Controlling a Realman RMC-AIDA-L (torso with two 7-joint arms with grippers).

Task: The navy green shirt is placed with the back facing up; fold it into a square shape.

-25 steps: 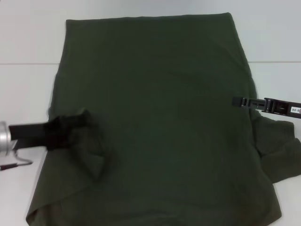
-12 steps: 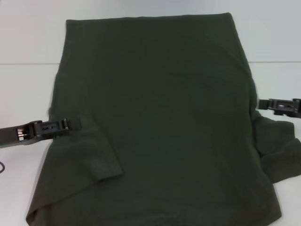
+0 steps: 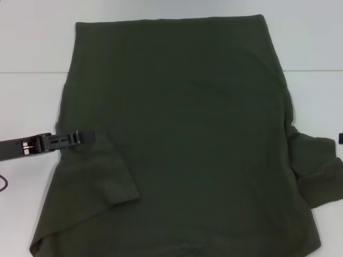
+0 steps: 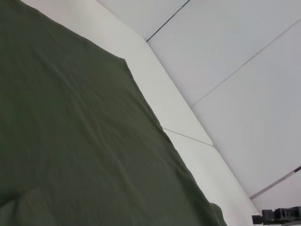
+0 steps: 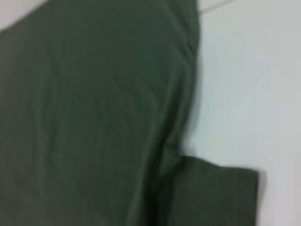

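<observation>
The navy green shirt lies flat on the white table, plain side up, and fills most of the head view. Its left sleeve is folded inward onto the body. The right sleeve still sticks out sideways and also shows in the right wrist view. My left gripper rests low at the shirt's left edge, just above the folded sleeve, holding no cloth. Only a sliver of my right gripper shows at the head view's right edge. The left wrist view catches it far off, beyond the shirt.
The white table has a seam line running across it behind the shirt's middle. A thin cable lies at the left edge. Bare tabletop shows on both sides of the shirt and beyond its far hem.
The left gripper rose a little from the left sleeve, which now lies folded on the shirt. The right gripper slid right, almost out of the head view.
</observation>
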